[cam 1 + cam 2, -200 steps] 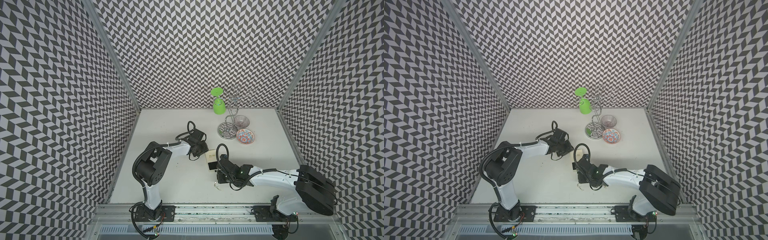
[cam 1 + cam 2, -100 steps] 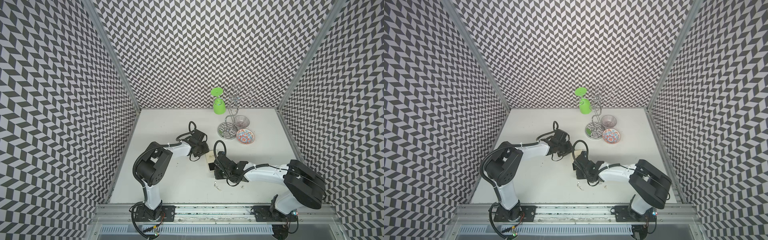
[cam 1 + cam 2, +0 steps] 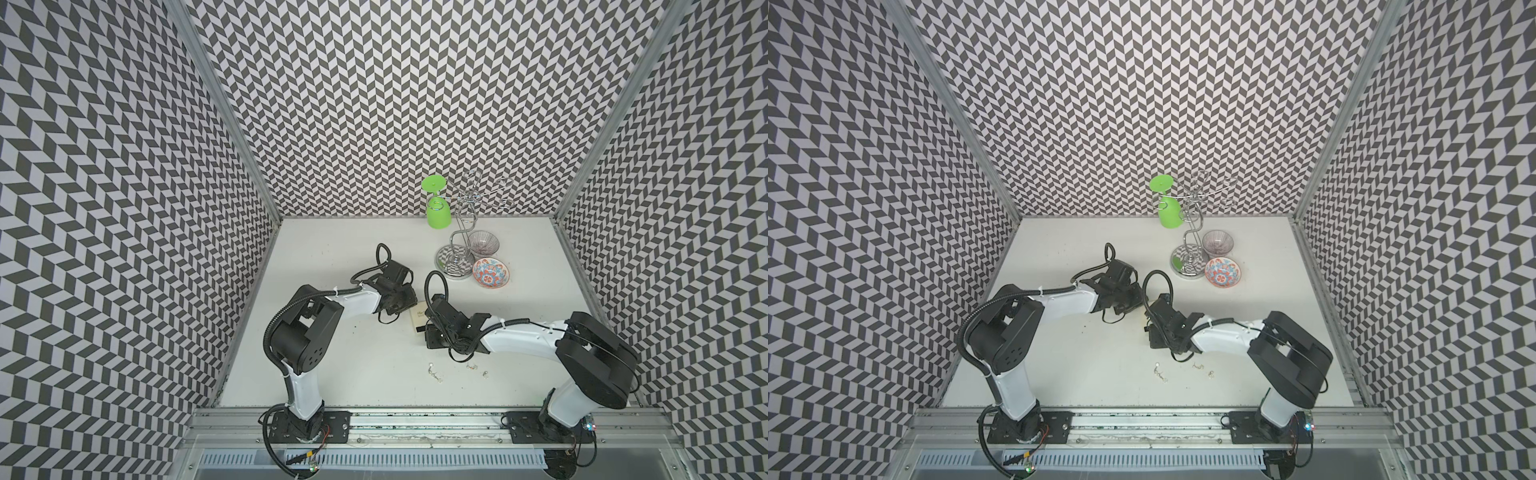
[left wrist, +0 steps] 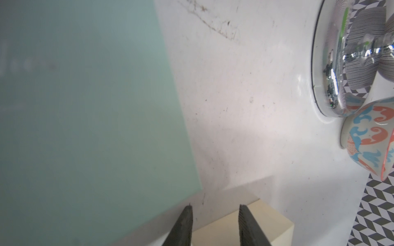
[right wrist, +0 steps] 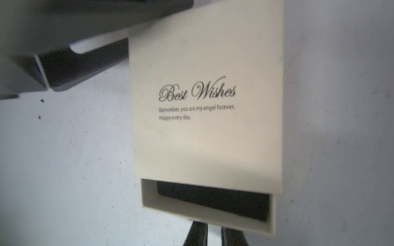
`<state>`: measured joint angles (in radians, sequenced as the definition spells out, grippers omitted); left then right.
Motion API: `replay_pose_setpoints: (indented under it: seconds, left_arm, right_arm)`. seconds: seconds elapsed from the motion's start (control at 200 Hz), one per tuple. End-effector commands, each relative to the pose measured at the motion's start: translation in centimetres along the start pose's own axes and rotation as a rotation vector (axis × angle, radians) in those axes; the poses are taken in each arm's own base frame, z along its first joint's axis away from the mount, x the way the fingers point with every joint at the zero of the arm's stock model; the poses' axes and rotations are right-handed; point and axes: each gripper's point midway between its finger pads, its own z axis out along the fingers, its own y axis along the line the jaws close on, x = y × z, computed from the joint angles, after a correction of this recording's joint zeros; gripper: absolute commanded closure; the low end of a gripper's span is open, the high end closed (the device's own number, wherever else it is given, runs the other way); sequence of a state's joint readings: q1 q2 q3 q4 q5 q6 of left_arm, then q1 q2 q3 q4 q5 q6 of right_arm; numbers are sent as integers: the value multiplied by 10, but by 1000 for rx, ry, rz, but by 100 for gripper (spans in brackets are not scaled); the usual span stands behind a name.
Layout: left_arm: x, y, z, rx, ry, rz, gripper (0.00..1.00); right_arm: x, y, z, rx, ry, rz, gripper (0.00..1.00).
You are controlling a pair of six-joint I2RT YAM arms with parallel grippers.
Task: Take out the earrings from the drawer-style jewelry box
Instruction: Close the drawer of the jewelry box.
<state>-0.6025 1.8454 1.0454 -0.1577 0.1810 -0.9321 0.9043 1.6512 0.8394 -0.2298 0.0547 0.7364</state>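
You have the box near the centre of the tabletop, its drawer partly out toward the front edge. Before it, nearer that edge, lie the earrings. Toward the back edge stands the rack, with two bowls just right of it.

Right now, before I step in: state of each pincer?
Left pincer: part shut, jaws either side of the cream box, likely holding it.
Right pincer: nearly closed at the drawer front; grip on it cannot be told.
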Motion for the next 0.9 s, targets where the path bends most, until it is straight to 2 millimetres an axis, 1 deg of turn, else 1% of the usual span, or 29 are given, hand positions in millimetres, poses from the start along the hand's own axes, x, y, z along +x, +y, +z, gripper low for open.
replay_pose_setpoints:
  seconds: [0.0,0.2,0.436,0.616,0.696,0.796,0.891]
  left_arm:
    - [-1,-11,-6,32,-13,30,62]
    - [-2,-14,-6,37,-13,35,62]
    - [-4,-17,-6,40,-16,41,62]
    - [-8,-20,-10,39,-26,46,61]
    - [-13,-25,-16,45,-46,52,59]
    - [-19,-33,-25,48,-64,53,55]
    - [-25,-40,-39,50,-92,52,51]
  right_arm:
    - [-19,14,1,-41,-47,-8,85]
    - [-22,19,5,-44,-37,-7,86]
    - [-25,17,6,-37,-42,-1,86]
    - [-25,18,6,-41,-30,-3,85]
    - [-25,19,1,-54,-36,4,85]
    - [-26,19,-9,-57,-46,22,82]
    - [-30,20,-26,-66,-60,34,79]
